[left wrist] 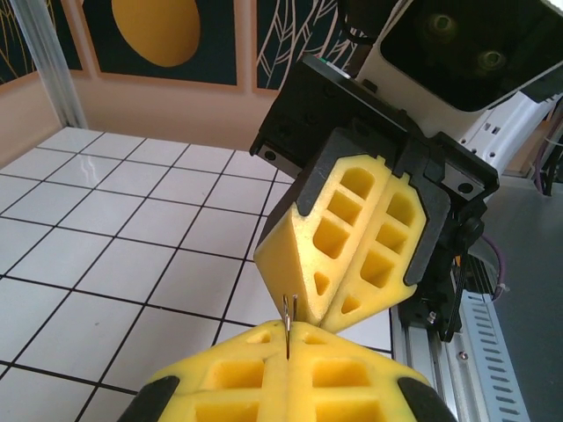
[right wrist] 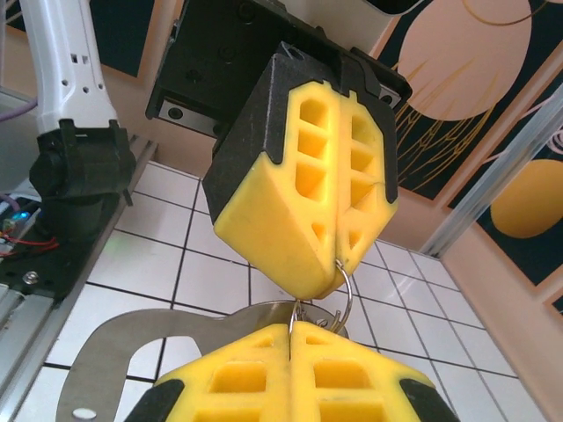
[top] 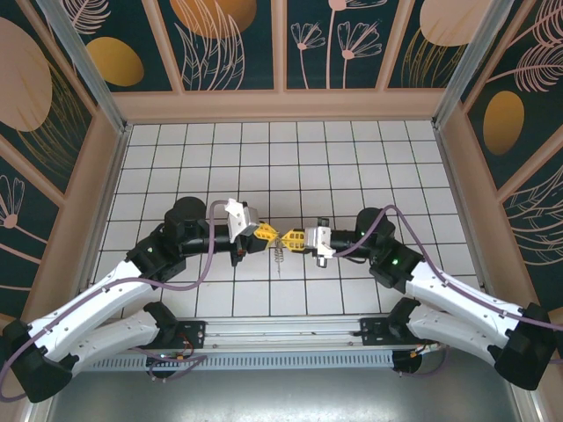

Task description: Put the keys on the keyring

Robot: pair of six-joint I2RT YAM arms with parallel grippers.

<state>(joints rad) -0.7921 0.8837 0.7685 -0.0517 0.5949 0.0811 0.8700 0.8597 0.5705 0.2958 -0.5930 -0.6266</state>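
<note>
Two grippers stood nose to nose in mid-air. The left gripper (left wrist: 288, 345) had its yellow fingers pressed flat together, and a hair-thin double strand of metal stuck out of the seam towards the other one. The right gripper (right wrist: 293, 338) was closed just as tight, with a strand of the same thin metal coming out of its own seam. Between the two tips the metal curved into a small wire ring (right wrist: 347, 294) that ran up against the tip of the left gripper. I took it that both were pinching this one ring from opposite sides, though the contact itself was hidden inside the yellow pads.

Just under the right gripper and off to one side hung the keyring (right wrist: 114, 352), a flat grey loop with a small hole near its end. It was well clear of the surface (top: 352, 158). From overhead, a thin dangling piece (top: 278, 255) hung straight below the meeting point, too small for me to tell key from loop.

As for progress, the ring was lifted and gripped at both ends, which looked to me like the opening or threading stage. I could not make out the keys near either gripper, so I could not say that one was on. By my reckoning the threading itself was not yet done.
</note>
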